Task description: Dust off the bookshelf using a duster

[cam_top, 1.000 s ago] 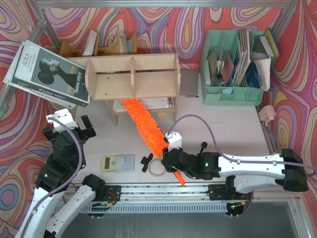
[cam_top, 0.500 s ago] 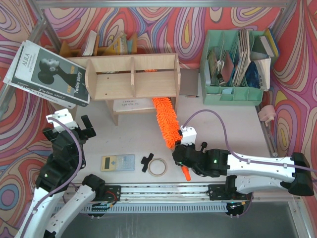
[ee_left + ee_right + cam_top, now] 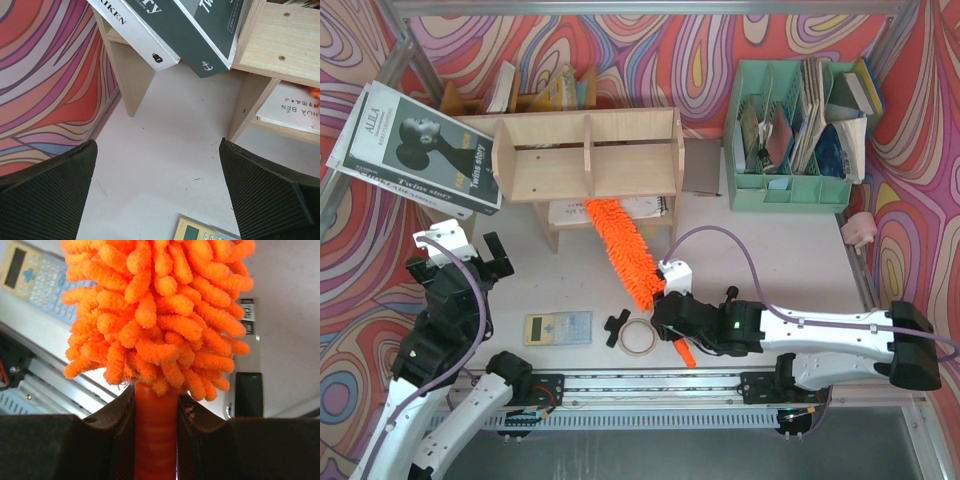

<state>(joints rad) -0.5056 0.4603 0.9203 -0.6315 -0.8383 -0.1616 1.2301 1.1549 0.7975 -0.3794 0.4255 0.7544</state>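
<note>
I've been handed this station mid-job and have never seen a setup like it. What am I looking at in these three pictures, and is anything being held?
You are seeing two robot arms bolted at the near edge of a table. The wide picture looks down from above and behind them. The other two come from a camera on each wrist, so each shows its own fingers. The right gripper is shut on the handle of the orange duster, whose fluffy end reaches under the wooden bookshelf. The left gripper is open and empty, near the shelf's left leg. Also on the table are a calculator, a roll of tape and a green file organizer. Books lean against the shelf's left end.
</note>
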